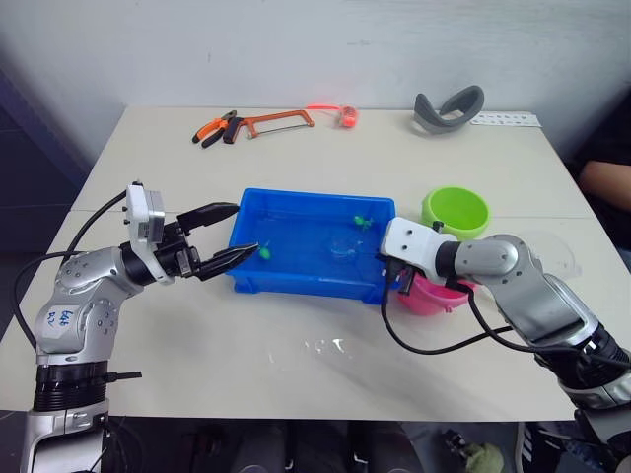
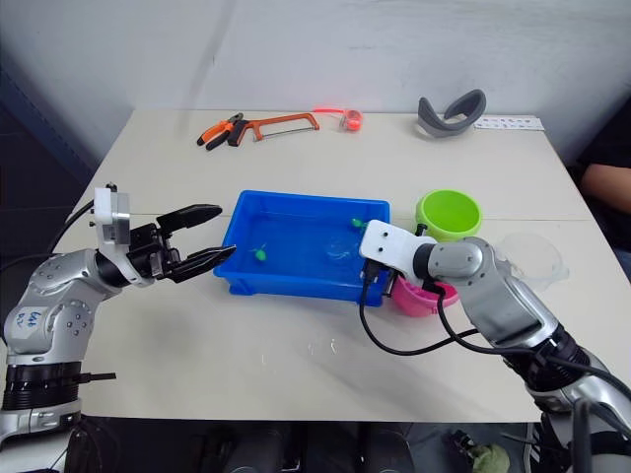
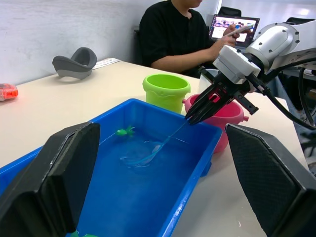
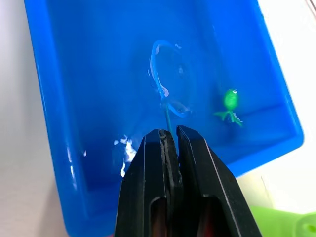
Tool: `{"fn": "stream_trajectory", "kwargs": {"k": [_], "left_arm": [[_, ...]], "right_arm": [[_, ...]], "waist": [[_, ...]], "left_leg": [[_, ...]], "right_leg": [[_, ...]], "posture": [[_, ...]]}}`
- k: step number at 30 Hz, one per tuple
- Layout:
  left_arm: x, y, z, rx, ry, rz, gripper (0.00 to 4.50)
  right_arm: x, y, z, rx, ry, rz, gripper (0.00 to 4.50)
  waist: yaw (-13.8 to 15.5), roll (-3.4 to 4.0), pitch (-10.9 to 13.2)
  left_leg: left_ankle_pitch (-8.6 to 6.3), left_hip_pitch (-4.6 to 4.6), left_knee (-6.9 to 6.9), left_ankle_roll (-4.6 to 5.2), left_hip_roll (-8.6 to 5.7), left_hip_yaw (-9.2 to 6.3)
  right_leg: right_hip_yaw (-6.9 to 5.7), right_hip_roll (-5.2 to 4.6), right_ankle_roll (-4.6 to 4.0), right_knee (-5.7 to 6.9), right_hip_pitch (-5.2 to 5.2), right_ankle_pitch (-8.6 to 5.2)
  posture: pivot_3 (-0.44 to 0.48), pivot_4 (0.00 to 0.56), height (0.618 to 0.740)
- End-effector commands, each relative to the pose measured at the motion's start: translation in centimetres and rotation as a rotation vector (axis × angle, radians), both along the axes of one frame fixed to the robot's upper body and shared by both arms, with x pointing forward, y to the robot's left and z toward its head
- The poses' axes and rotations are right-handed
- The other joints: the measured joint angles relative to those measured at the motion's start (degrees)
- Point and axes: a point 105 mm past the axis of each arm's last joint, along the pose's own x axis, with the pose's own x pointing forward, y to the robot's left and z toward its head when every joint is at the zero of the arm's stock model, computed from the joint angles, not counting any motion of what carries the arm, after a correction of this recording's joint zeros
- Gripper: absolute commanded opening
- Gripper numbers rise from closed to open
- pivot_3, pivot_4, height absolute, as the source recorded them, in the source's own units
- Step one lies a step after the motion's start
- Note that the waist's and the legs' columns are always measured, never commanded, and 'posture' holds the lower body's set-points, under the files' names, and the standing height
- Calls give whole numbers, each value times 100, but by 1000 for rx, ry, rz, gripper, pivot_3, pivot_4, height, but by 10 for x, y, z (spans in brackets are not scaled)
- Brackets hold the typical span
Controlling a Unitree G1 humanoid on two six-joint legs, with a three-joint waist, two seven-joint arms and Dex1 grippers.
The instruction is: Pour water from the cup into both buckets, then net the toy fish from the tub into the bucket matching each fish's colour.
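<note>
My right tool [image 4: 168, 136] is clenched on the thin handle of the net [image 4: 165, 81], whose blue hoop lies submerged in the water of the tub [image 1: 296, 281], roughly mid-tray. The handle runs from the tool, at the tub's right-hand near corner, down and inward toward the tub's middle.

Two green toy fish are visible. One green fish [image 4: 229, 101] sits just beside the hoop, near the tub's far wall; the other green fish [image 1: 266, 252] lies toward the tub's left end, well apart from the hoop. I see no pink fish.

The nearer fish lies off the hoop's rim, toward the far wall and to the right, so in my judgement the coming sweep must carry the hoop sideways under it.

My left tool [image 1: 222, 236] hangs released, fingers apart, just outside the tub's left end.

The green bucket [image 1: 455, 210] and pink bucket [image 1: 434, 294] stand at the tub's right end, the pink one partly behind my right arm. The cup [image 2: 532, 258] rests on the desk [image 1: 296, 365] further right.
</note>
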Motion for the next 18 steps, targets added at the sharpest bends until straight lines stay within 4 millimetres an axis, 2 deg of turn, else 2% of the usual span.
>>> {"fn": "stream_trajectory", "kwargs": {"k": [1, 7, 18], "left_arm": [[-5, -4, 12, -10, -54, -19, 4413], [-5, -5, 12, -13, -54, -18, 4413], [-2, -5, 12, -22, -59, -18, 4413]], "right_arm": [[3, 1, 14, -38, -85, 29, 0], [14, -7, 14, -140, -198, 6, 0], [19, -12, 9, -182, -239, -51, 0]], "waist": [[1, 0, 0], [-22, 0, 0], [-79, 0, 0]], "left_leg": [[0, 0, 0, 0, 0, 0], [0, 0, 0, 0, 0, 1], [0, 0, -2, -1, 0, 0]], "right_leg": [[0, 0, 0, 0, 0, 0], [0, 0, 0, 0, -1, 0], [0, 1, 0, 0, -1, 0]], "posture": [[0, 150, 740], [0, 150, 740], [0, 150, 740]]}}
